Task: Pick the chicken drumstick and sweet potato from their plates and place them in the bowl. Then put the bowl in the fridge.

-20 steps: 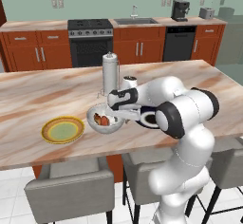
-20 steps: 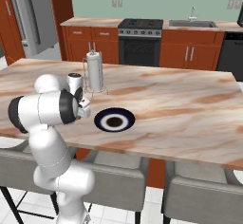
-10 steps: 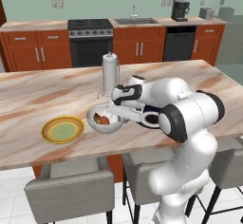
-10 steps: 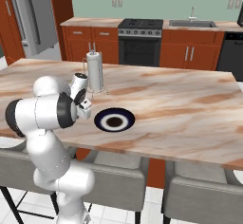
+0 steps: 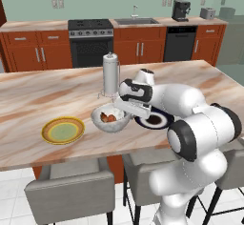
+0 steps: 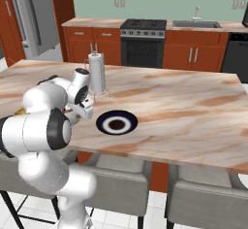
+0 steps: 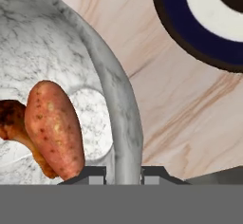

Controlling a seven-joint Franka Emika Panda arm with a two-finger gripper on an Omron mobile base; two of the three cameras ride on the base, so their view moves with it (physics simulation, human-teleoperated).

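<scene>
On the marble counter [image 5: 43, 95], the yellow plate [image 5: 62, 130] sits at the left. Just right of it stands the bowl [image 5: 110, 119], holding the drumstick [image 7: 14, 123] and sweet potato [image 7: 54, 128]. The gripper [image 7: 123, 176] is clamped on the bowl's right rim, one finger inside, one outside. The navy plate [image 5: 155, 119] lies just beyond.

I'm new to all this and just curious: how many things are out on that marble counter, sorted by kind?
Plates: 2, yellow-rimmed plate, navy plate
Bowls: 1, bowl
Food pieces: 2, sweet potato, chicken drumstick, both in the bowl
Paper towel holders: 1, paper towel holder
Total: 6
</scene>
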